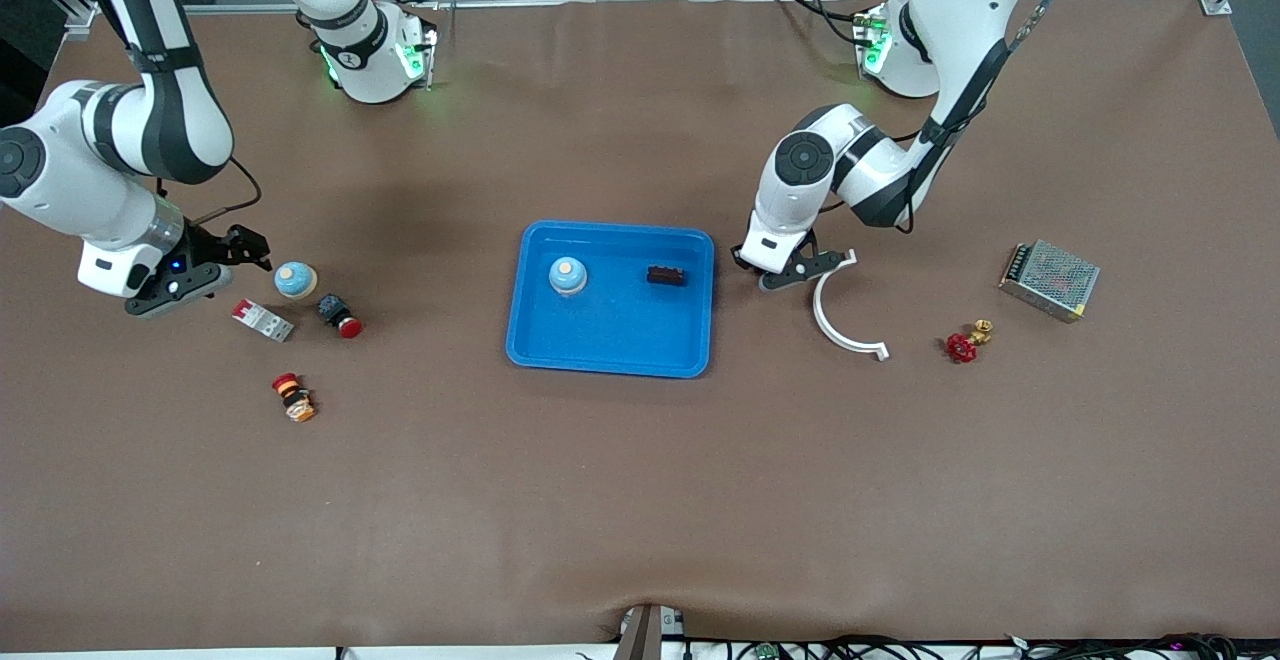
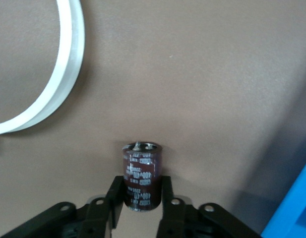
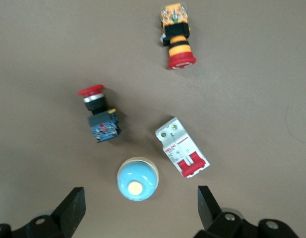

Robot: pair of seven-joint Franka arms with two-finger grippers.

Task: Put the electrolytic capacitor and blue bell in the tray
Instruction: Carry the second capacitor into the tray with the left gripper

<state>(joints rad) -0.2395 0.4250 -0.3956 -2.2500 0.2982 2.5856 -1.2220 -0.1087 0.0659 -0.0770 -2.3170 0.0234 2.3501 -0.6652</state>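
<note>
Gripping capacitor [image 2: 141, 174], left end effector [image 2: 141, 196] beside tray [image 1: 530, 340]

Right arm's end: circuit breaker [image 1: 263, 320], two red push buttons [image 1: 341, 316] [image 1: 293, 397]
Left arm's end: white curved bracket [image 1: 838, 318], red valve [image 1: 967, 341], metal power supply [image 1: 1049, 280]

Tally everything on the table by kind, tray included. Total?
Blue bell: 2
Red-headed push button: 2
Circuit breaker: 1
Electrolytic capacitor, gripped in the left hand: 1
Dark block in tray: 1
White curved bracket: 1
Red-handled valve: 1
Power supply: 1
Tray: 1
Total: 11
</note>
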